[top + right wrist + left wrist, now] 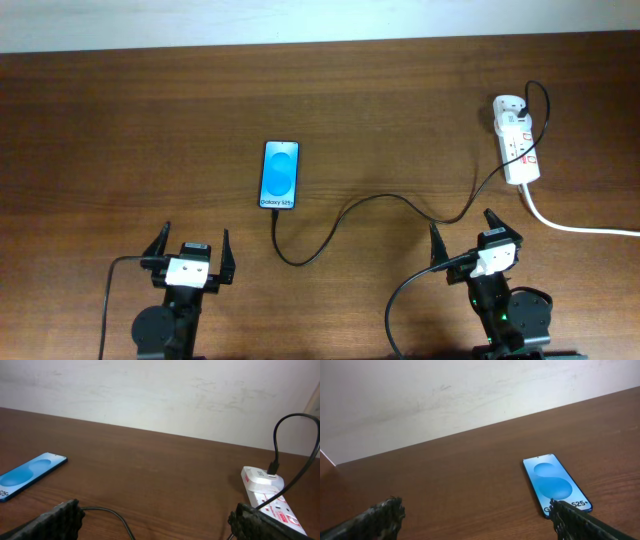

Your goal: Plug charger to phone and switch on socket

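The phone lies flat mid-table, blue screen up, "Galaxy" text at its near end. It shows in the left wrist view and the right wrist view. The charger cable runs from the socket at the far right, curves across the table and ends at the phone's near end. The socket also shows in the right wrist view. My left gripper is open and empty, near-left of the phone. My right gripper is open and empty, over the cable.
A thick white cord runs from the socket off the right edge. A pale wall bounds the table's far edge.
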You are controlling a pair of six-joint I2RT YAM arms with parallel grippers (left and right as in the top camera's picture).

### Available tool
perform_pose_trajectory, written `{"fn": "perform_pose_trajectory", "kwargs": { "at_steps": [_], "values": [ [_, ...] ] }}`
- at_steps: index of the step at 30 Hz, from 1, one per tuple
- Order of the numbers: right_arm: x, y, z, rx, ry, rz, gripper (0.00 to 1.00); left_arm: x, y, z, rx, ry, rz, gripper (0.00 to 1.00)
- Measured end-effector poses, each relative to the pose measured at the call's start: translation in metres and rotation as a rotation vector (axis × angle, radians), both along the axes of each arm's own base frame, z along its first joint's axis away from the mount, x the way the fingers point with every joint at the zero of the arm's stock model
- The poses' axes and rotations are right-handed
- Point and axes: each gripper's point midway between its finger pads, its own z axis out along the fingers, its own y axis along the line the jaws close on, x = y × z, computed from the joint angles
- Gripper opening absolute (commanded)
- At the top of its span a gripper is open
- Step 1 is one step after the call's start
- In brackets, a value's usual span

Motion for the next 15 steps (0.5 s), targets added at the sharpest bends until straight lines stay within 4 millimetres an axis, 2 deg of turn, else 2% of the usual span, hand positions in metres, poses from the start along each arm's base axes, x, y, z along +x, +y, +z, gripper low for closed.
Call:
{"fn": "perform_pose_trajectory", "kwargs": {
  "at_steps": [15],
  "values": [
    [0.0000, 0.0000, 0.0000, 0.000, 0.000, 0.000, 0.98, 0.0000, 0.0000, 0.0000, 0.000, 0.000, 0.000, 0.99]
  ]
}}
